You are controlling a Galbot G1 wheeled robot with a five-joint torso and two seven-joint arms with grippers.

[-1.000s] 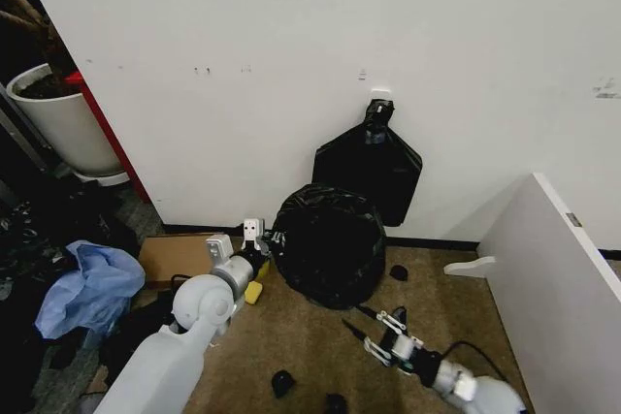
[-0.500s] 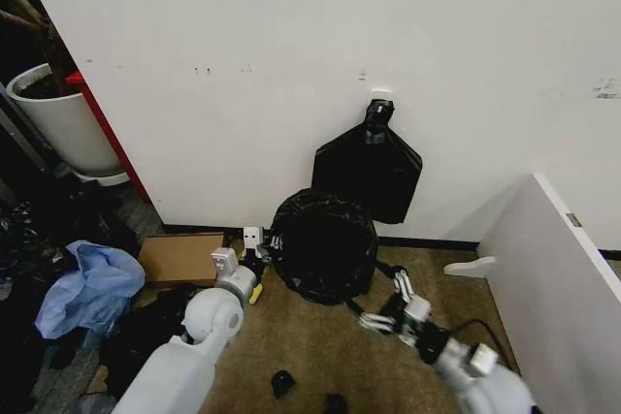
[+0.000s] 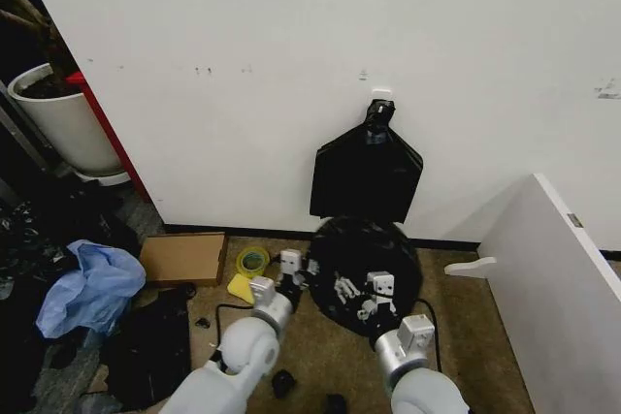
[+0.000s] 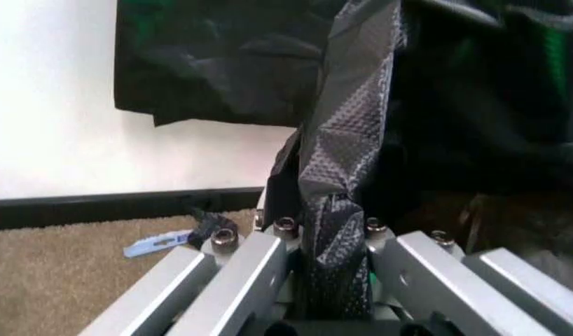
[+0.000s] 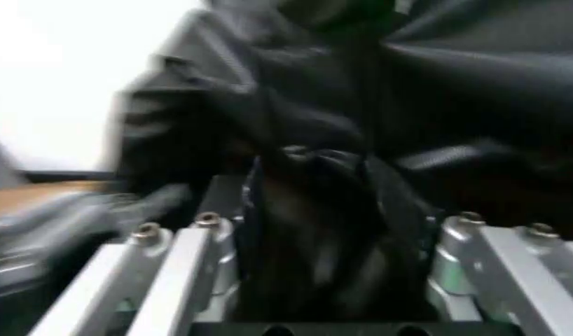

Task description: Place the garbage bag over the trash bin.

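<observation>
The garbage bag (image 3: 364, 269) is a glossy black rounded mass on the carpet by the wall, below the hanging black bundle. The trash bin is hidden; no white shows under the plastic. My left gripper (image 3: 296, 264) is at the bag's left edge. In the left wrist view it (image 4: 326, 227) is shut on a twisted strip of the bag (image 4: 347, 154). My right gripper (image 3: 364, 293) lies against the bag's front. In the right wrist view it (image 5: 333, 224) is half open and closing on a bunched fold of black plastic (image 5: 305, 175).
A flat fan-shaped black bundle (image 3: 367, 172) hangs on the wall just above. A yellow tape roll (image 3: 253, 260), cardboard sheet (image 3: 181, 257), blue cloth (image 3: 87, 283) and dark heap (image 3: 146, 336) lie left. A white plant pot (image 3: 63, 123) stands far left, a white panel (image 3: 563, 288) right.
The bag has shifted right, under the hanging bundle. My right gripper came up from the carpet onto the bag's front and is closing on it. My left gripper moved right with the bag's edge.
</observation>
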